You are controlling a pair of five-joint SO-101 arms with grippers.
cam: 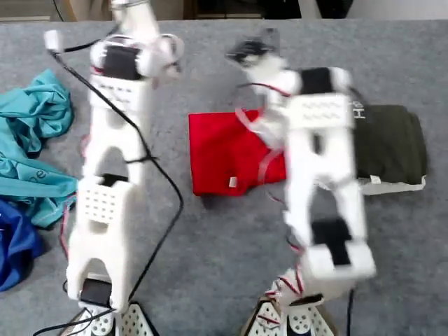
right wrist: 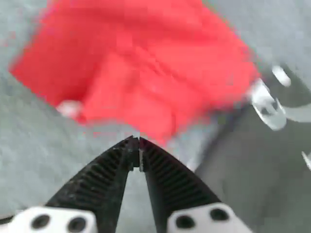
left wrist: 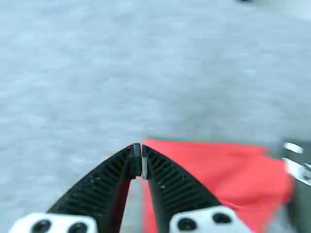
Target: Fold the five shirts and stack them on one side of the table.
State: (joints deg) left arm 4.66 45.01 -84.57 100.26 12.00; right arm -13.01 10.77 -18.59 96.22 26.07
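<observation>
Table (cam: 224, 238), grey-covered, carries every item I log from the high view. Teal shirt (cam: 31, 140) lies crumpled at the 9 o'clock edge. Red shirt (cam: 220, 150) sits folded near centre, its 3 o'clock side hidden behind the right arm. Dark green shirt (cam: 392, 143) lies folded at 3 o'clock, on top of a white shirt (cam: 392, 186) whose edge shows along its 6 o'clock side. Blue shirt (cam: 14, 241) is bunched at 8 o'clock, touching the teal one. Left gripper (left wrist: 138, 158): I note jaws together, nothing between them, over bare table just beside the red shirt's edge. Right gripper (right wrist: 136, 150): jaws together, nothing held, over the red shirt's border, dark green shirt alongside.
</observation>
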